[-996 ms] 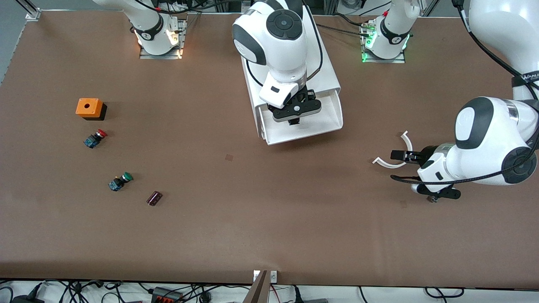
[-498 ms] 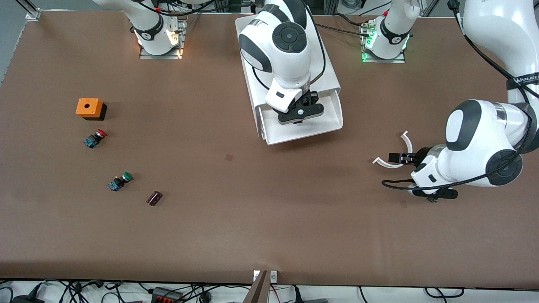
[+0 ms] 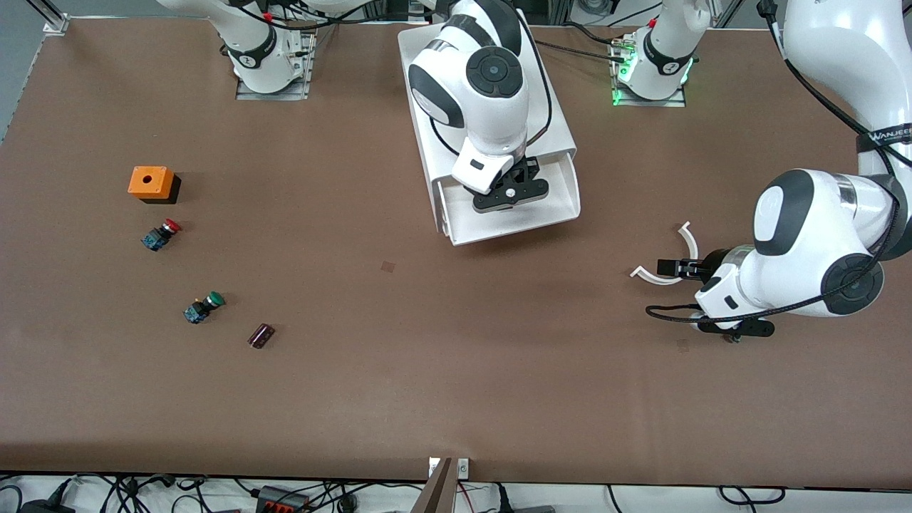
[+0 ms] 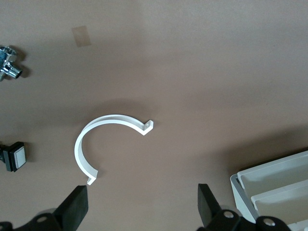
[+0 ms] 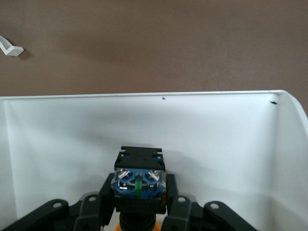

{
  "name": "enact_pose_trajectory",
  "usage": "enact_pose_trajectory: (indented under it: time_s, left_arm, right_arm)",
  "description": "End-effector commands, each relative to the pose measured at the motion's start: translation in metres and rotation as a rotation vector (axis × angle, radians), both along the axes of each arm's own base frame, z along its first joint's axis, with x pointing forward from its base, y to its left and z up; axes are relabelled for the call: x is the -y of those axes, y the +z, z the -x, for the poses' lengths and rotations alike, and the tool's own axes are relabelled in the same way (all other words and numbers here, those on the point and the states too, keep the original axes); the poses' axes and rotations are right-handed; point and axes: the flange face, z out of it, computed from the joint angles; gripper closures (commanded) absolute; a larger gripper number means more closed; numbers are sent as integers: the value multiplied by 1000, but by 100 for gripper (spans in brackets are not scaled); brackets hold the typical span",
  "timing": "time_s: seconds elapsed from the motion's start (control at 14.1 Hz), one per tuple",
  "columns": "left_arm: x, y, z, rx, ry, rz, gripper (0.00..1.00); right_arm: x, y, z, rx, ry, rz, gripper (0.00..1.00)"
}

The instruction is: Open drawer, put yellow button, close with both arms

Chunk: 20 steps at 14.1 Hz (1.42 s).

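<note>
The top drawer [image 3: 559, 206] of the white cabinet [image 3: 552, 135] is pulled open toward the front camera. My right gripper [image 3: 507, 197] is over the open drawer, shut on the yellow button. In the right wrist view the button [image 5: 139, 177] shows its black-and-blue body between the fingers [image 5: 107, 191], with a sliver of orange cap beneath, above the drawer's white floor [image 5: 221, 139]. My left gripper [image 3: 668, 266] waits open and empty high over the table toward the left arm's end. Its fingers [image 4: 76, 208] stand wide apart beside a white curved clip [image 4: 110, 118].
An orange box [image 3: 151, 183], a red-capped button [image 3: 162, 234], a green-capped button [image 3: 203, 307] and a small dark part [image 3: 261, 335] lie toward the right arm's end. The white clip [image 3: 655, 278] lies by my left gripper. The left wrist view shows a metal fitting [image 4: 9, 70].
My right gripper has moved with the yellow button farther in over the open drawer. My left arm shifted a little toward the cabinet, then held still.
</note>
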Motion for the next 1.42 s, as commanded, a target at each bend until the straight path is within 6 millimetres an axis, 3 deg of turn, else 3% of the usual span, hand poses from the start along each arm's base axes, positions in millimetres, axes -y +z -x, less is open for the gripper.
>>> enact_pose_trajectory:
  time_s: [0.0,0.28,0.43,0.57,0.78,1.0,1.14,1.35]
  left_arm:
    - [2,5,-5,11,-4,-27,0]
    - [6,5,-4,10,-6,-24,0]
    - [17,5,-3,5,31,-29,0]
    - [55,9,3,14,43,-48,0]
    - [84,8,6,47,95,-44,0]
    - [128,-2,20,98,200,-30,0]
    - [159,-8,31,124,243,-22,0]
    - [211,-12,50,166,265,-16,0]
  right_arm:
    - [-3,8,-2,9,-21,-11,0]
    - [0,16,-4,16,-26,-11,0]
    - [10,38,-16,41,-46,-30,0]
    - [33,61,-39,74,-84,-33,0]
    - [106,90,-93,76,-171,-25,0]
    - [185,101,-144,78,-187,-2,0]
    - [262,99,-180,35,-180,38,0]
    - [363,101,-211,-19,-108,77,0]
